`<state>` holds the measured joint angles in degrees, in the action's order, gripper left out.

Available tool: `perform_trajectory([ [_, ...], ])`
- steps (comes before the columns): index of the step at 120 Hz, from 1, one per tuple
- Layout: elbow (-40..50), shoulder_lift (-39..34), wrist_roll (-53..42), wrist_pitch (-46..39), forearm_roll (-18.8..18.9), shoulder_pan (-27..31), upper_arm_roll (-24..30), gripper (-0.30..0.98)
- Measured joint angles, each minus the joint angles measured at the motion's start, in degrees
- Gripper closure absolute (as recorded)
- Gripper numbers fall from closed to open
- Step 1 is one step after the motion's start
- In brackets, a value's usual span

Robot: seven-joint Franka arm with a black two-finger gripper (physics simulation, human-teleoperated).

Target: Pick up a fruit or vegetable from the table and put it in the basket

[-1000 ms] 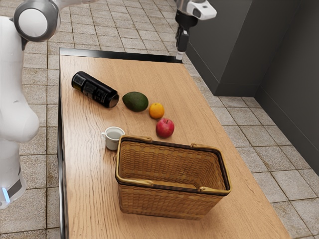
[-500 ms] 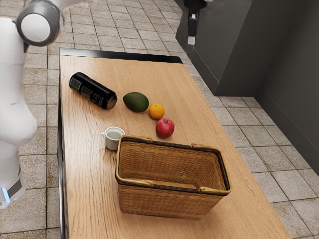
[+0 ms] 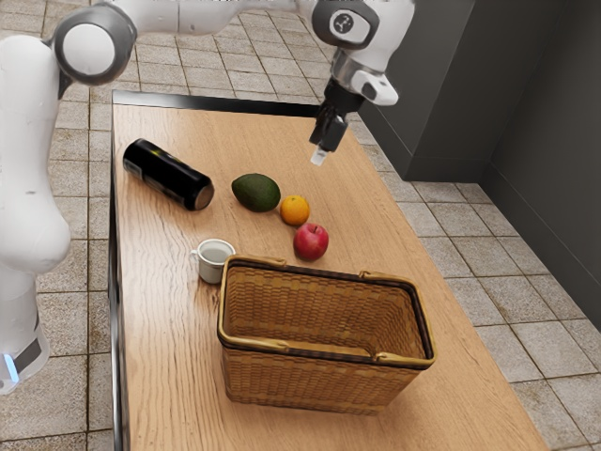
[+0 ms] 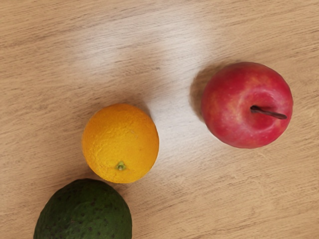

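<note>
My gripper (image 3: 319, 156) hangs above the table (image 3: 164, 329), jaws wide or narrow, I cannot tell, orange (image 3: 295, 210) lying below, right between avocado (image 3: 255, 193) and apple (image 3: 311, 242), all outside the basket (image 3: 300, 378), which stands near the apple

The table (image 3: 169, 348) is lit brightly, the exterior view's two-o'clock wall (image 3: 526, 103) dimly; between orange (image 4: 120, 142) and apple (image 4: 239, 107), glare (image 4: 174, 119) is spread.
</note>
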<state>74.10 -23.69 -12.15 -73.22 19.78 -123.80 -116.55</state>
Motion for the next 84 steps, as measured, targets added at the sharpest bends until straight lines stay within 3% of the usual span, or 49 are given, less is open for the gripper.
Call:
perform_trajectory([
  [22,0.04,-2.07,1.79,0.79,-0.3,2.79,0.55,0.0],
  [39,-0.4,-1.92,-2.59,-1.08,0.3,2.87,5.65,0.0],
  [70,0.2,-2.1,-8.15,-1.0,0.44,3.64,5.1,0.0],
  [84,0.05,-1.26,-10.5,-0.86,3.02,5.39,6.78,0.0],
])
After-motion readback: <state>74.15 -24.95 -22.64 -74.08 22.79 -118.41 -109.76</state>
